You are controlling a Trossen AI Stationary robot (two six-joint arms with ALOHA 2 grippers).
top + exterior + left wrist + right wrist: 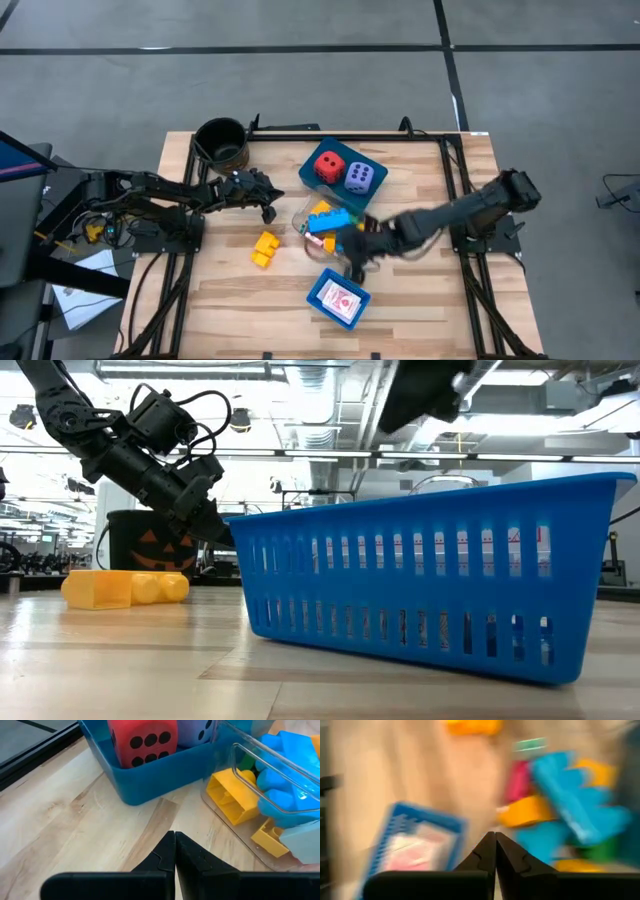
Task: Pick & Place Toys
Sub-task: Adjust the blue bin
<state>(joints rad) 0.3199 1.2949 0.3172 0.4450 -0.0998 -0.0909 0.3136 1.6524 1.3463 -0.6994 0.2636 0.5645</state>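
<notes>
Both grippers are closed and empty. The left gripper [268, 212] hovers beside the clear container [260, 815] of bricks [330, 218]; the right gripper [352, 268] is near the card tray [338, 298]. The dice [345, 171] sit in their blue tray [312, 182], probably already sorted.

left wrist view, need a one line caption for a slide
Shut left pincer over bare wood, facing a blue tray holding the red die, beside a clear bin of bricks.

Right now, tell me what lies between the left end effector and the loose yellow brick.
Nothing: in the high view, only bare table separates the shut left end effector from the yellow brick.
</notes>
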